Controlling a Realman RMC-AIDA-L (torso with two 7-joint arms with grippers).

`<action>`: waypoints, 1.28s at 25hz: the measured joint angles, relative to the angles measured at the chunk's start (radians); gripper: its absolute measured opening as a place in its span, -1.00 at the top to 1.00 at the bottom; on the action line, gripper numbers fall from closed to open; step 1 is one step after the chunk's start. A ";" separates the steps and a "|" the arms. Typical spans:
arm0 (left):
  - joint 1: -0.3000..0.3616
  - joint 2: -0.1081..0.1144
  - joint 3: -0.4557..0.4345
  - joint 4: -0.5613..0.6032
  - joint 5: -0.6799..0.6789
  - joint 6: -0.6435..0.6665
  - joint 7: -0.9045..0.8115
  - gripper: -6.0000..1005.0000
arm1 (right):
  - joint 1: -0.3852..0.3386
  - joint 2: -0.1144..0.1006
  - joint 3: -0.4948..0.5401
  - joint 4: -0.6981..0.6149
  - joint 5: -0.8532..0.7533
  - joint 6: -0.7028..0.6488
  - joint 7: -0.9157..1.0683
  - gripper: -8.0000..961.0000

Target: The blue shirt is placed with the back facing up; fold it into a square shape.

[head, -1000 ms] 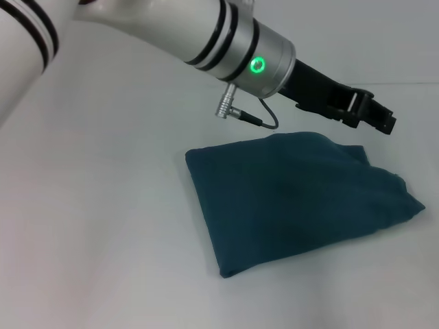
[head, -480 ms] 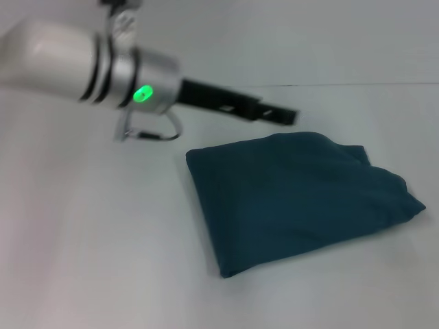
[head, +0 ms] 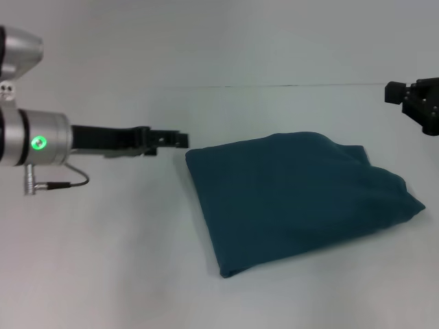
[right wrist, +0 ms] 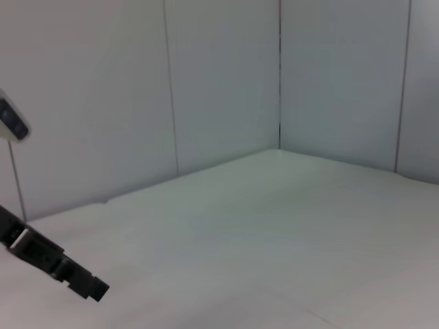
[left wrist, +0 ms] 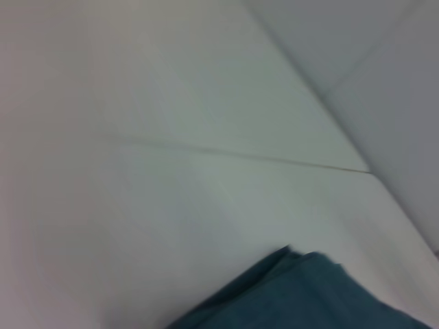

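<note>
Already folded into a rough square, the blue shirt (head: 298, 199) lies on the white worktop (head: 103, 260) right of centre, the left gripper (head: 180, 140) hovering just off its ten o'clock corner, the right gripper (head: 420, 103) at two o'clock; the left gripper is open, the right one shut.

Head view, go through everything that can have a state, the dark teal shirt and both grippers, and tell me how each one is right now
Dark teal-blue knit shirt: folded into a compact, roughly square bundle, lying flat on the white table, held by nothing.
Left gripper: empty, in the air beside the shirt's left corner, not touching it.
Right gripper: at the picture's right edge, above the table and apart from the shirt, holding nothing that shows.
</note>
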State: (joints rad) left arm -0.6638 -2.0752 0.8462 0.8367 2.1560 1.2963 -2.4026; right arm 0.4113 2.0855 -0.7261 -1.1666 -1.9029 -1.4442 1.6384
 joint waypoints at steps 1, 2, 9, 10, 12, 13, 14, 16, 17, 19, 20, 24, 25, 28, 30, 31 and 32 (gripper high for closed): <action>-0.003 0.014 -0.007 -0.029 0.010 0.002 -0.033 -0.77 | -0.001 -0.001 0.000 -0.041 -0.022 -0.019 0.021 0.98; -0.009 0.024 -0.012 -0.058 0.023 0.006 -0.061 -0.77 | 0.000 -0.001 0.000 -0.079 -0.050 -0.041 0.044 0.98; -0.097 0.052 -0.014 -0.198 0.145 0.068 -0.192 -0.77 | 0.056 -0.006 0.001 -0.289 -0.290 -0.198 0.209 0.98; -0.105 0.050 -0.014 -0.214 0.146 0.068 -0.195 -0.77 | 0.065 -0.006 0.005 -0.304 -0.319 -0.216 0.224 0.98; -0.118 0.042 -0.015 -0.241 0.144 0.062 -0.197 -0.77 | 0.072 -0.006 0.016 -0.310 -0.341 -0.232 0.234 0.98; -0.123 0.038 -0.016 -0.249 0.143 0.055 -0.197 -0.77 | 0.072 -0.006 0.021 -0.310 -0.344 -0.235 0.235 0.98; -0.128 0.032 -0.014 -0.257 0.144 0.047 -0.200 -0.77 | 0.070 -0.006 0.027 -0.310 -0.344 -0.232 0.239 0.98; -0.135 0.022 -0.008 -0.269 0.146 0.030 -0.206 -0.77 | 0.066 -0.007 0.038 -0.308 -0.344 -0.226 0.247 0.99; -0.139 0.016 -0.006 -0.273 0.147 0.021 -0.210 -0.77 | 0.065 -0.008 0.043 -0.307 -0.344 -0.225 0.251 0.99; -0.144 0.009 -0.005 -0.276 0.147 0.010 -0.211 -0.77 | 0.066 -0.010 0.055 -0.305 -0.345 -0.225 0.257 0.99; -0.151 0.005 -0.005 -0.280 0.146 -0.003 -0.212 -0.77 | 0.066 -0.011 0.058 -0.305 -0.346 -0.227 0.259 0.99; -0.188 0.007 0.007 -0.330 0.148 -0.043 -0.222 -0.77 | 0.071 -0.012 0.065 -0.307 -0.351 -0.226 0.280 0.99; -0.188 0.007 0.007 -0.330 0.148 -0.043 -0.222 -0.77 | 0.073 -0.013 0.066 -0.307 -0.356 -0.225 0.288 0.99; -0.198 0.009 0.036 -0.339 0.152 -0.069 -0.250 -0.77 | 0.079 -0.014 0.064 -0.305 -0.371 -0.227 0.301 0.99; -0.200 0.006 0.044 -0.340 0.153 -0.081 -0.259 -0.77 | 0.086 -0.014 0.058 -0.305 -0.389 -0.236 0.302 0.99; -0.201 0.004 0.045 -0.341 0.153 -0.084 -0.259 -0.77 | 0.091 -0.015 0.057 -0.305 -0.400 -0.241 0.304 0.99; -0.203 0.004 0.048 -0.345 0.153 -0.090 -0.259 -0.77 | 0.096 -0.014 0.056 -0.304 -0.409 -0.245 0.307 0.99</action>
State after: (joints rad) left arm -0.8663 -2.0716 0.8945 0.4920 2.3088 1.2061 -2.6618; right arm 0.5071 2.0710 -0.6697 -1.4708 -2.3121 -1.6895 1.9452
